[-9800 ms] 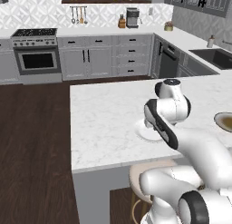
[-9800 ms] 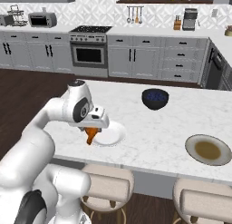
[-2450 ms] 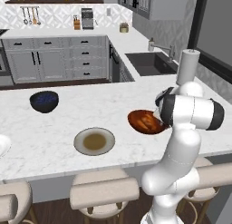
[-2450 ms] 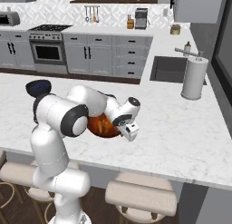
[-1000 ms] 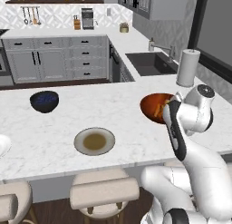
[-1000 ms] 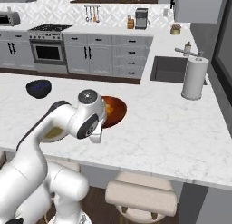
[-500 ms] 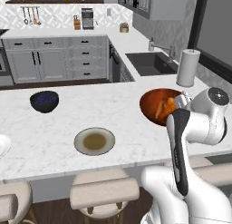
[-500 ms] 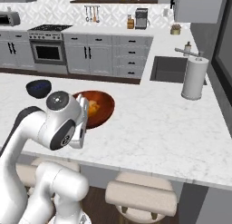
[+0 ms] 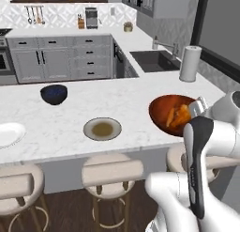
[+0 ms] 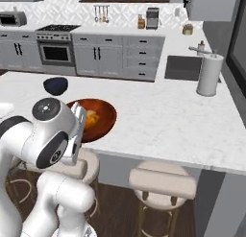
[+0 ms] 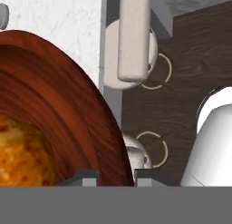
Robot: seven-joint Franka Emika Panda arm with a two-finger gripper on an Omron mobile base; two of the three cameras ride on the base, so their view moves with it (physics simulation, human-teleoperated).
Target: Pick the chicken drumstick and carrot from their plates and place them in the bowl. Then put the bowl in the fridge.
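- We are seeing the gripper [image 11: 115, 174] closed, its two dark finger tips standing either side of the rim of the bowl [image 11: 68, 105], so the rim is sitting pinched between them.
- In the left base view we are watching the white arm rising from the lower right, its forearm standing nearly upright and its dark-jointed wrist bending toward the bowl's [image 9: 176, 114] near edge, where the gripper [image 9: 200, 105] is gripping.
- In the right base view we are seeing the arm folding up from the lower left, the round wrist joint sitting just to the left of the hand at the bowl's rim.
- The bowl is tilting toward the fingers.
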